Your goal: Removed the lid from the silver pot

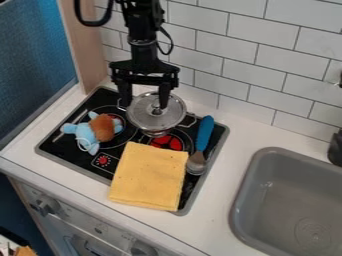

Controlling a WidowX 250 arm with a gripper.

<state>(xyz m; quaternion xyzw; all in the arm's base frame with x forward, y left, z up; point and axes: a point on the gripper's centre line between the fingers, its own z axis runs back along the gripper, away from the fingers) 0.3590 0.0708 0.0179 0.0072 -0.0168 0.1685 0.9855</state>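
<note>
We look down at a slant on a black stove (89, 169), with a grey sink (264, 165) to its right. On the stove's far part we find the silver pot (155, 133), its lid (141, 116) on top and a small upright knob (156, 106) at the lid's middle. The pot's two side handles lie on a line from far left to near right.

The black gripper (144, 106) hangs over the lid, its two fingers apart, one left and one right. From our view the knob falls between them, much closer to the right finger; we cannot tell whether they touch. The lid is round, so only the knob matters for the grip. We judge that the gripper needs a slight shift right to centre on it before closing, or it may knock the lid askew.

Nearer us lie a yellow cloth (148, 176), a blue-handled utensil (204, 135) to its right, and a soft toy (92, 131) to the left.
</note>
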